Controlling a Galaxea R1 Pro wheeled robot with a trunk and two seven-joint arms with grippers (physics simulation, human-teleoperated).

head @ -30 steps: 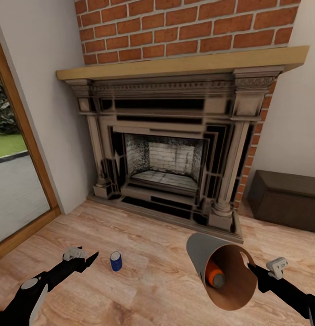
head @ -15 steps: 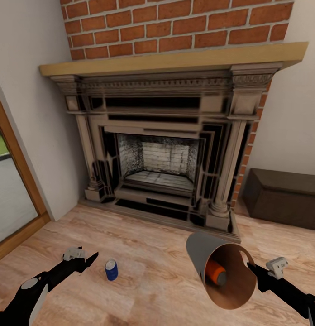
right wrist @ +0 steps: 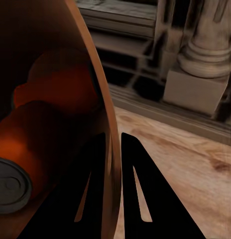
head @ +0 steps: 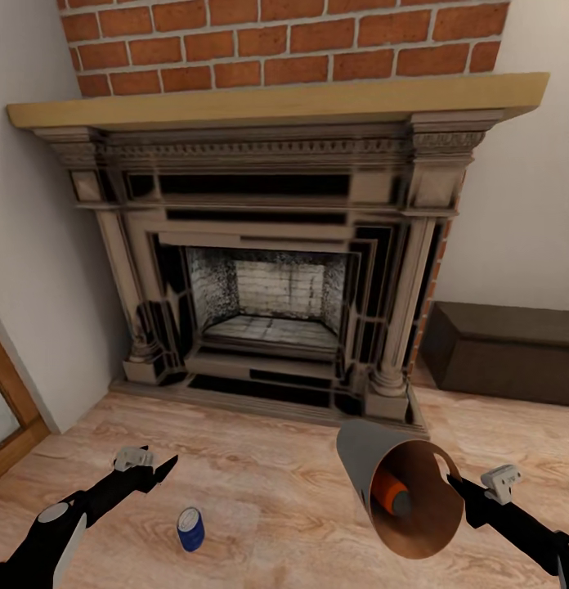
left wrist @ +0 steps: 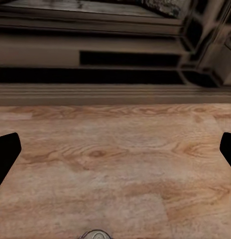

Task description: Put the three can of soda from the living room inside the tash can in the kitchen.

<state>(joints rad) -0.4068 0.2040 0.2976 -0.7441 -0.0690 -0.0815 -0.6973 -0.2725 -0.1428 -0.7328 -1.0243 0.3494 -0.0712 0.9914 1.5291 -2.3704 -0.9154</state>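
A dark blue can of soda point(head: 190, 528) with a silvery top stands on the wood floor of the living room. It is just right of my left gripper point(head: 158, 473) and nearer to me. That gripper point(left wrist: 115, 152) is open and holds nothing. My right gripper point(head: 448, 481) is shut on the rim of the tash can point(head: 374, 458), which hangs tilted above the floor with its mouth towards me. An orange can of soda point(head: 389, 493) lies inside it. In the right wrist view the gripper point(right wrist: 113, 144) pinches the bin wall point(right wrist: 90, 74), and two orange cans point(right wrist: 31, 144) seem to lie inside.
A dark fireplace point(head: 268, 311) with a brick wall above fills the far side, its stone hearth step point(left wrist: 110, 92) close ahead of the left gripper. A dark brown chest point(head: 505, 348) stands at the right wall. A wooden door frame point(head: 11, 409) is at the left.
The camera has moved: the fireplace and the blue can have slid left in the picture, the can also lower. Both arms keep their pose. The orange can has shifted slightly inside the bin.
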